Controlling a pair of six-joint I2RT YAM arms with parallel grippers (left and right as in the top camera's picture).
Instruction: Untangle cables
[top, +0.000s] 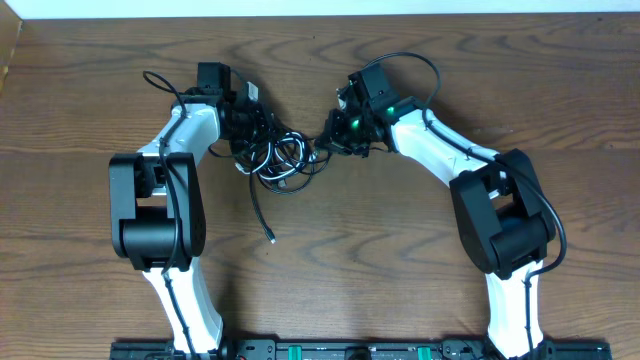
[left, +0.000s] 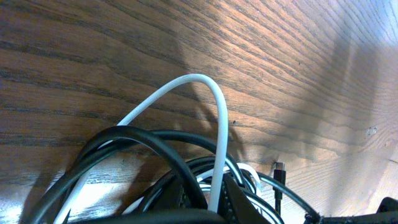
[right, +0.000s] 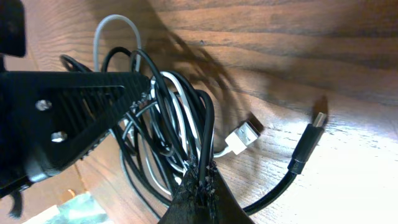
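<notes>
Black cable (right: 208, 124) being pinched by right gripper (right: 199, 183), 2 o'clock of tangle (top: 280, 160) | left gripper (left: 211, 202) pinching white cable (left: 217, 124), 10 o'clock | step: gripping strands | next: likely calling for slow outward pulling.

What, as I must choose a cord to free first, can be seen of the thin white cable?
The thin white cable is a smooth, round, rubbery-looking cord. One loop arches up above the wooden table; other loops thread through the tangled black cables. Its flat white plug, with a metal tip, rests on the wood, untouched. The right gripper is shut on those black cables, right beside a white strand.
</notes>
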